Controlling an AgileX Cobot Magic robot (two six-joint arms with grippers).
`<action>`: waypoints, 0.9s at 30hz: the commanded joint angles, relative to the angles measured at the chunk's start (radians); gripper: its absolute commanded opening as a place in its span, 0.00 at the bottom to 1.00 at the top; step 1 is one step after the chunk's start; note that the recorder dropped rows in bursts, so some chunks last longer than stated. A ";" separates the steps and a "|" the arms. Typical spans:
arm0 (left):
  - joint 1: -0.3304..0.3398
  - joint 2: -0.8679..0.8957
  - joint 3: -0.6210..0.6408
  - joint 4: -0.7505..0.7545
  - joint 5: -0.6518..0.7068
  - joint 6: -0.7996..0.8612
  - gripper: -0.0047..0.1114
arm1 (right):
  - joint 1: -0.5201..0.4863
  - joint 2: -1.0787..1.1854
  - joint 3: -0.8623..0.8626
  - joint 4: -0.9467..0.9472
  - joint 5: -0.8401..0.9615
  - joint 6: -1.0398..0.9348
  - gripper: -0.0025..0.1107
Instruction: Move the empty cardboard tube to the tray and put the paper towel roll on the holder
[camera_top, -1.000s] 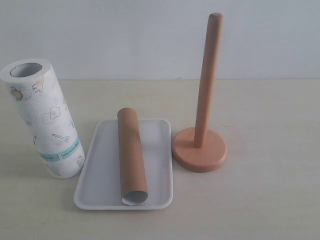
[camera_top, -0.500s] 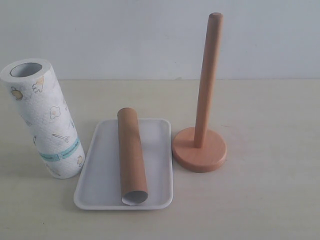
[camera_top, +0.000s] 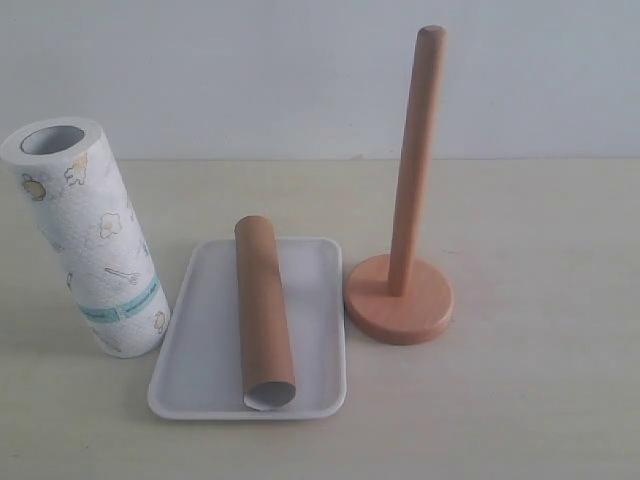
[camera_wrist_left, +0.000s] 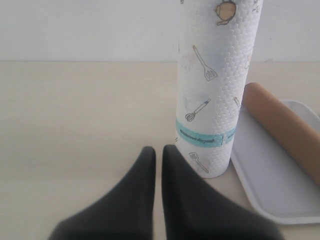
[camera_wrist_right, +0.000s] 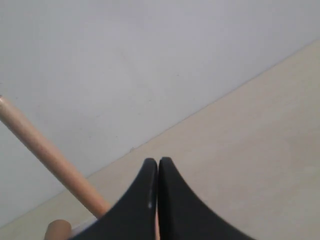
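The brown cardboard tube (camera_top: 263, 310) lies lengthwise in the white tray (camera_top: 200, 340). Left of the tray, the printed paper towel roll (camera_top: 90, 240) stands on end on the table. To the tray's right stands the wooden holder (camera_top: 413, 160), its post bare. Neither gripper shows in the exterior view. In the left wrist view my left gripper (camera_wrist_left: 158, 148) is shut and holds nothing, just short of the roll (camera_wrist_left: 217, 90), with the tube (camera_wrist_left: 282, 125) and tray (camera_wrist_left: 260, 170) beyond it. My right gripper (camera_wrist_right: 158, 160) is shut and holds nothing, and the holder's post (camera_wrist_right: 50, 155) is off to one side.
The pale wooden table (camera_top: 540, 400) runs back to a plain light wall (camera_top: 250, 70). Nothing else stands on it.
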 joint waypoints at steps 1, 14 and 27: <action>0.002 -0.003 0.004 -0.008 0.001 0.006 0.08 | -0.004 -0.005 0.020 -0.045 -0.030 -0.115 0.02; 0.002 -0.003 0.004 -0.008 0.001 0.006 0.08 | -0.004 -0.005 0.020 -0.084 0.195 -0.487 0.02; 0.002 -0.003 0.004 -0.008 0.001 0.006 0.08 | -0.004 -0.005 0.020 -0.075 0.218 -0.476 0.02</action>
